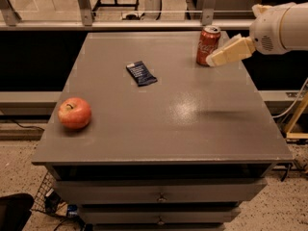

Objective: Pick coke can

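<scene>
Single high camera, tilted down over table (168,134) from front edge; pincer (212,60) far right.

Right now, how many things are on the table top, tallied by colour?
Red: 2, the coke can and the apple.
Dark blue: 1, the flat packet.
Total: 3.
The hand hangs higher than the coke can and nearer the camera, on its right in the picture; they do not touch.
</scene>
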Motion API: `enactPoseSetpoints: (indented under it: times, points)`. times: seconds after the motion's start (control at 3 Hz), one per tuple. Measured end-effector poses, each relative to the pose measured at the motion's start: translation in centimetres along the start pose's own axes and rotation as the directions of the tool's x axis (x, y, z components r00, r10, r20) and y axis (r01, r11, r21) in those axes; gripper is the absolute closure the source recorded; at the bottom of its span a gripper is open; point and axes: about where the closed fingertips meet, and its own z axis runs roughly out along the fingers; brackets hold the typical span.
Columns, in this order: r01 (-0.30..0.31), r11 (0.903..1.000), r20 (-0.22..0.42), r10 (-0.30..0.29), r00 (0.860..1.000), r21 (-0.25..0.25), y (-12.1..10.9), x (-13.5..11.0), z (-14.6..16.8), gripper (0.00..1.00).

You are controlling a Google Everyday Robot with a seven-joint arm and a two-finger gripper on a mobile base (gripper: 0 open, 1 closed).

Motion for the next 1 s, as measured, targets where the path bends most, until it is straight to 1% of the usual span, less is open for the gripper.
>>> enactPoseSetpoints:
  times: [0.33,0.67,1.0]
  points:
    - [0.000,1.0000,0.000,0.000,1.000,0.000,0.0,0.0,0.0,0.00]
    - [-0.044,0.9989,0.060,0.045,0.997,-0.013,-0.3,0.1,1.5,0.00]
    - [-0.106,0.9928,0.172,0.114,0.979,-0.056,-1.3,0.1,4.8,0.00]
